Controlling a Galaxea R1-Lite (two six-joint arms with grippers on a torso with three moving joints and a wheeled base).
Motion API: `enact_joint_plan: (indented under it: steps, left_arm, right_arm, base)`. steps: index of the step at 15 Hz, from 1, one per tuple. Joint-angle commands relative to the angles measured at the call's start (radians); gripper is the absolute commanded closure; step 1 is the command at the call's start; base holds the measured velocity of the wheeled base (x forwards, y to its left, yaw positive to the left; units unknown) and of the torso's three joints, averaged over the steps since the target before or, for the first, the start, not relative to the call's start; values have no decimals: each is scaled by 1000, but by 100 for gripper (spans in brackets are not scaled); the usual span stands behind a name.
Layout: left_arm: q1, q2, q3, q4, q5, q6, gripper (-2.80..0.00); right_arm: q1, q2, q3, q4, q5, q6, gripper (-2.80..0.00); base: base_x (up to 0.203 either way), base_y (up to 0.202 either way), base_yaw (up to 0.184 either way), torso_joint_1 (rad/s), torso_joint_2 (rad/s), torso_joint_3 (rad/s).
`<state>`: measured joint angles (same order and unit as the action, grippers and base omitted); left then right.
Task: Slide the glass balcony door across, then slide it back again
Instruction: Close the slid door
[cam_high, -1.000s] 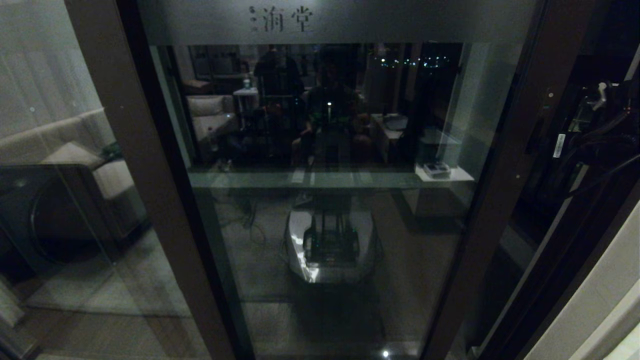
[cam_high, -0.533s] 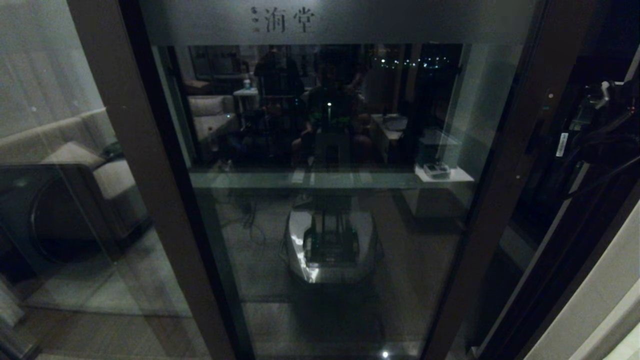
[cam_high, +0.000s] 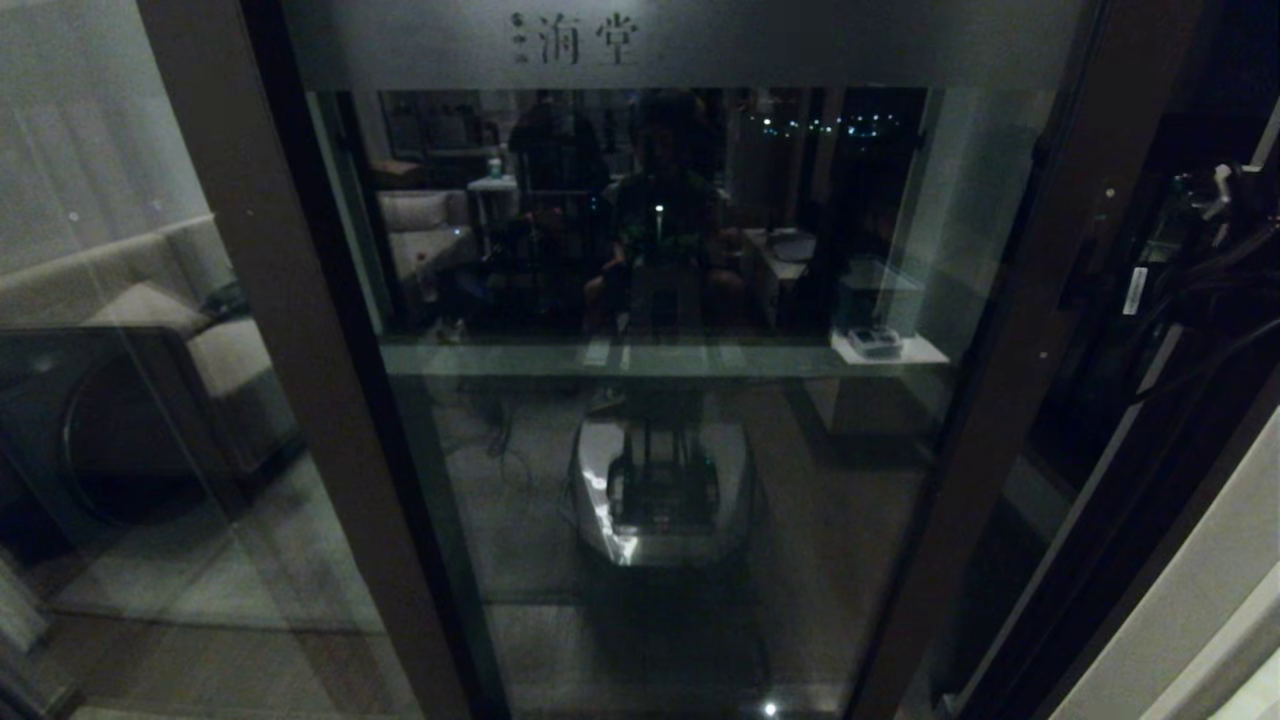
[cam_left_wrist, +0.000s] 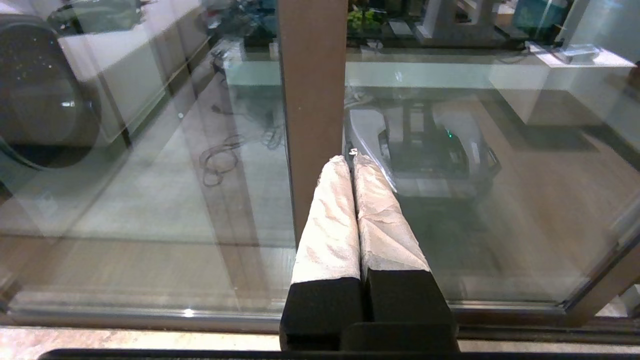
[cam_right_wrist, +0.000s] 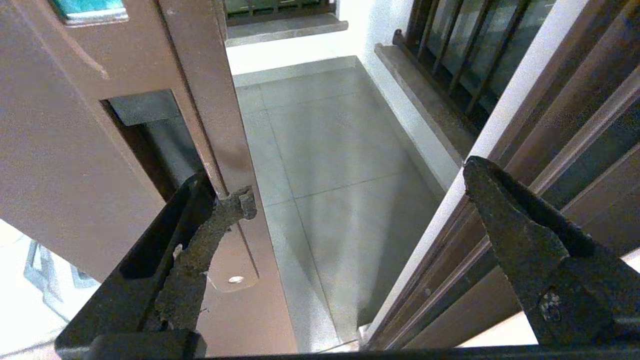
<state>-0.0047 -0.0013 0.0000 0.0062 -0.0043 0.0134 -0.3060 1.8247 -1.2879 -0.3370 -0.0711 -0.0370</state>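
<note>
The glass balcony door (cam_high: 660, 300) fills the head view, its frosted top band bearing Chinese characters (cam_high: 585, 40). Its brown edge stile (cam_high: 1040, 300) stands at the right, with my right arm (cam_high: 1210, 240) just beyond it. In the right wrist view my right gripper (cam_right_wrist: 360, 185) is open. One finger (cam_right_wrist: 220, 220) is hooked against the edge of the stile (cam_right_wrist: 65, 150), beside the recessed slot handle (cam_right_wrist: 150, 130); the other finger (cam_right_wrist: 505, 210) hangs free by the jamb. My left gripper (cam_left_wrist: 351, 159) is shut on nothing, its white-wrapped fingers pointing at a brown stile (cam_left_wrist: 312, 90) between the panes.
An unmoving glass panel (cam_high: 100, 300) is at the left. Between door edge and brown jamb (cam_right_wrist: 550, 150) a gap shows the tiled balcony floor (cam_right_wrist: 340, 150). A barred dark window (cam_right_wrist: 450, 40) lies beyond. A metal floor track (cam_left_wrist: 150, 315) runs below the glass.
The door, with its characters and edge stile, has shifted slightly to the right, and my right arm has moved right with it.
</note>
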Motion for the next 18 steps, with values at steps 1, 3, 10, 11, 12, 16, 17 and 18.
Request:
enact_joint_plan:
  steps: [1,3,10,11,12,16,17,18]
  left_arm:
    - [0,0,0,0,0,0,0]
    - [0,0,0,0,0,0,0]
    - [0,0,0,0,0,0,0]
    - [0,0,0,0,0,0,0]
    - [0,0,0,0,0,0,0]
    - [0,0,0,0,0,0,0]
    - [0,0,0,0,0,0,0]
    - [0,0,0,0,0,0,0]
  right_arm:
    - [-7,-4,5,0,-4,-1,-280]
    - [-11,-5,5,0,-4,-1,-280]
    - [-32,-9,4,0,-3,-1,-280]
    - [-36,-12,4,0,-1,-1,-280]
    - [-38,-14,4,0,-3,0,-280]
    - [-42,-34,6,0,9,-1,-280]
    - [-42,-41,12,0,11,0,-280]
    - [-42,-50,23,0,11,-1,-280]
  base:
    - [0,0,0,0,0,0]
    - [0,0,0,0,0,0]
    - [0,0,0,0,0,0]
    - [0,0,0,0,0,0]
    - [0,0,0,0,0,0]
    - [0,0,0,0,0,0]
    - [0,0,0,0,0,0]
    - [0,0,0,0,0,0]
